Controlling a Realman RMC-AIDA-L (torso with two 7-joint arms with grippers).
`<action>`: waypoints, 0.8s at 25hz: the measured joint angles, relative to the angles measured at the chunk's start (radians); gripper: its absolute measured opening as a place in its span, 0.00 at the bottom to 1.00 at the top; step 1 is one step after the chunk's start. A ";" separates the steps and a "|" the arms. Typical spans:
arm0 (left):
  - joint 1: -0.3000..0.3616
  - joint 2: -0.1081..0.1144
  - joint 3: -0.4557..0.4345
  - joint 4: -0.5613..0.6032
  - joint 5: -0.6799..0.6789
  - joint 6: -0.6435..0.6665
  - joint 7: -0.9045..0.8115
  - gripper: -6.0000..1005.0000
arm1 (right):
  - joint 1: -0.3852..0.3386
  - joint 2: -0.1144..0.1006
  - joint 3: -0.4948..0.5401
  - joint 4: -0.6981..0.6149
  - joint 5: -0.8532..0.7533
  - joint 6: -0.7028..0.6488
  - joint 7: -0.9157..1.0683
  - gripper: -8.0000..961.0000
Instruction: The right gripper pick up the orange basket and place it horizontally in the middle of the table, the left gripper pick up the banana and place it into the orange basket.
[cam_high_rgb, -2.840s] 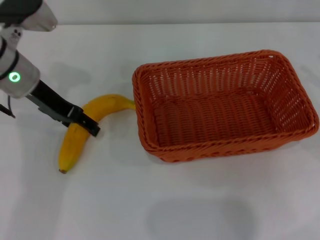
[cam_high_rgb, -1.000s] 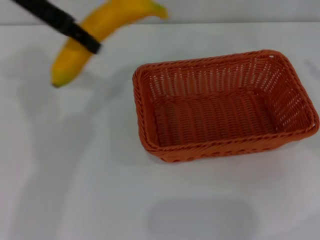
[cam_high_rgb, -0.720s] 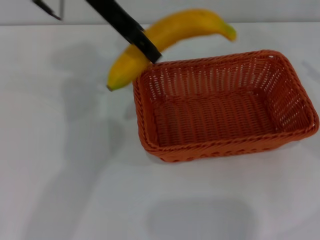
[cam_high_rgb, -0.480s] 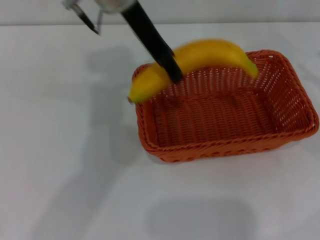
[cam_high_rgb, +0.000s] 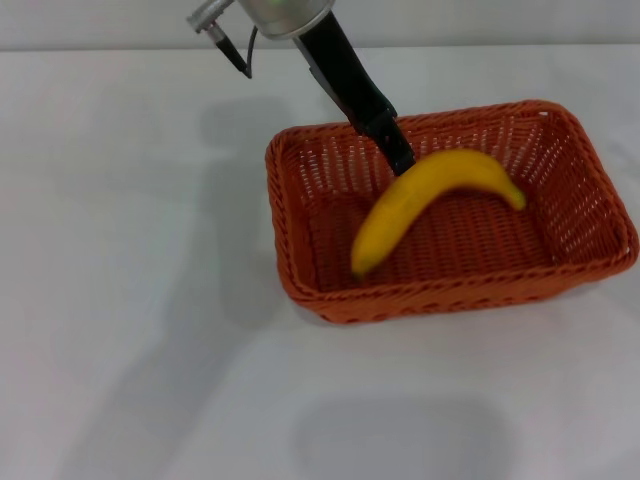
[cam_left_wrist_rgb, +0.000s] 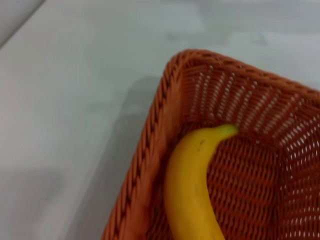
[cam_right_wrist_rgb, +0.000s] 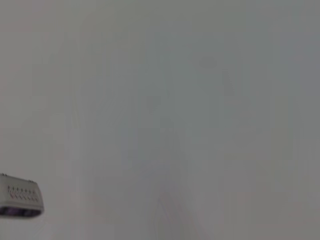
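Observation:
The orange basket (cam_high_rgb: 452, 296) lies lengthwise right of the middle of the white table (cam_high_rgb: 130, 300). Inside it the yellow banana (cam_high_rgb: 425, 192) slants, its dark end low toward the front wall and its stem tip toward the right. My left gripper (cam_high_rgb: 401, 161) comes down from the upper left as a black bar and meets the banana's upper edge, opening to release it. Up close in the left wrist view, the banana (cam_left_wrist_rgb: 192, 185) runs along the basket's woven wall (cam_left_wrist_rgb: 150, 145) near a corner. The right gripper is out of view.
Bare white tabletop lies left of and in front of the basket. The right wrist view shows only a plain pale surface with a small white device (cam_right_wrist_rgb: 20, 202) at its edge.
My left gripper lifted the banana off the table left of the basket, carried it right over the rim, and lowered it into the basket. The basket has not moved.

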 joint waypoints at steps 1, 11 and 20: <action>0.006 0.000 0.000 -0.002 -0.018 -0.003 0.003 0.65 | -0.009 -0.002 0.001 -0.003 0.000 0.000 -0.004 0.82; 0.226 0.004 0.000 -0.225 -0.552 0.072 0.224 0.89 | -0.053 -0.004 0.031 0.023 0.000 -0.011 -0.157 0.82; 0.653 0.004 0.000 -0.373 -1.261 0.327 0.561 0.89 | -0.070 0.010 0.032 0.075 0.000 0.002 -0.244 0.82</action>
